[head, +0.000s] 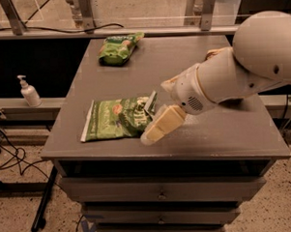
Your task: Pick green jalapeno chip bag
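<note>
Status: hand is low over the table, front half, roughly 6 o'clock from the top's centre. It points down toward 7 o'clock. Arm comes in from 2 o'clock, and its white housing covers most of the right side of the top.

Hand state: fully open. It has hold of nothing that I can see.

Green jalapeno chip bag lies flat on the table at about 8 o'clock from centre, near the front-left corner. Its long axis runs left-right, with a whitish seam at the left end and pale printed patches on the face. The right end looks a bit crumpled and raised.

The hand sits at the bag's 4 o'clock corner, and its tip overlaps the bag's right edge in view. Touching or just above: can't tell.

Smaller green bag is at 11 o'clock on the table by the back-left edge, well apart from the hand and from the jalapeno bag.

Off the table: pump bottle stands on a ledge at 9 o'clock. Cables lie on the floor below it. Drawers sit under the top.
</note>
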